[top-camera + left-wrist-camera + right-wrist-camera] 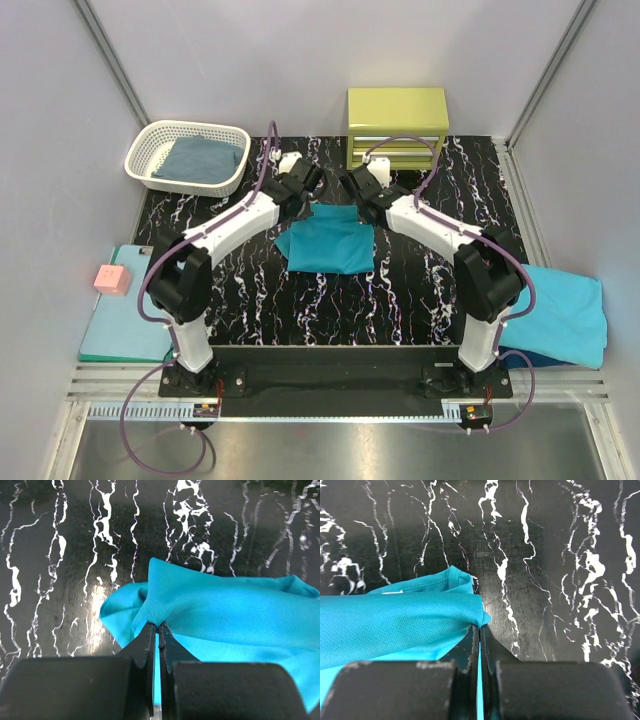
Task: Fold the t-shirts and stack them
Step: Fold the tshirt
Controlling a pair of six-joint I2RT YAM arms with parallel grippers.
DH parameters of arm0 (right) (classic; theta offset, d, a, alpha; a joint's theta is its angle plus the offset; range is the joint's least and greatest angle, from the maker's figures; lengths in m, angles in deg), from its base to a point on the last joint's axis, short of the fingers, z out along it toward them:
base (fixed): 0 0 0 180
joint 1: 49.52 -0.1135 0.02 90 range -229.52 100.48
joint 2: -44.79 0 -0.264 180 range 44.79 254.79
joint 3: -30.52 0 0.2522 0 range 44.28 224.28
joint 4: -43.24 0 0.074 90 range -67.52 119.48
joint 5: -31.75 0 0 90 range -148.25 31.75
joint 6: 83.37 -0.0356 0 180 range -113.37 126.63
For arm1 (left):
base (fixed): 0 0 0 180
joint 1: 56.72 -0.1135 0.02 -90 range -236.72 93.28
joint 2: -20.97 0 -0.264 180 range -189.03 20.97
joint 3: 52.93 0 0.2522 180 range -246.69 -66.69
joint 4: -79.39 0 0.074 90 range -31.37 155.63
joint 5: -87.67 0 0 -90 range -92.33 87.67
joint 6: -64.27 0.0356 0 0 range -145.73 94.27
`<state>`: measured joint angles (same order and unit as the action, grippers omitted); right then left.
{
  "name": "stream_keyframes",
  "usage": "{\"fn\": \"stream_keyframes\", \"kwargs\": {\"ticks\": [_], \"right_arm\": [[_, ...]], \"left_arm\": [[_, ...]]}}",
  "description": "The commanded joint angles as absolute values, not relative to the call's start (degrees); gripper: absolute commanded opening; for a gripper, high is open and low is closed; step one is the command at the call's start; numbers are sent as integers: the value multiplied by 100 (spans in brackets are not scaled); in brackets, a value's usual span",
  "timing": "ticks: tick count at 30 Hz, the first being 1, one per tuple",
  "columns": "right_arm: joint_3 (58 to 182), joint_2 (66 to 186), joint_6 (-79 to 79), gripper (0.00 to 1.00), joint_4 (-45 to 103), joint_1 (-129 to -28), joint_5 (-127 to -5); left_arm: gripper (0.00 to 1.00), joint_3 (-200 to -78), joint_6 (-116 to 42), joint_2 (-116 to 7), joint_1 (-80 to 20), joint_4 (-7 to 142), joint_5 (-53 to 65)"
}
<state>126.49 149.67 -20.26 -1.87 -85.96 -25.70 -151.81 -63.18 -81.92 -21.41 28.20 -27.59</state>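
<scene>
While my left tool (159,626) and right tool (480,626) clench the teal t-shirt (328,240) at 12 o'clock, this fold likely needs both drawn toward 6.

Pale grey walls (300,60), black white-veined tabletop (420,300), yellow-green drawer unit (397,125) at back.
</scene>
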Motion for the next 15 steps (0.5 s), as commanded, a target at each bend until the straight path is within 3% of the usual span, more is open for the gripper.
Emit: {"fn": "stream_keyframes", "kwargs": {"ticks": [1,15], "right_arm": [[12918,15236,-1956,0,21,-8388,-2608],[13410,16344,-1930,0,30,-8239,-2758]], "left_arm": [[1,-15502,-6194,-8519,-2341,2977,-2703],[0,-15897,-6211,-9566,-2640,3109,-2334]]}}
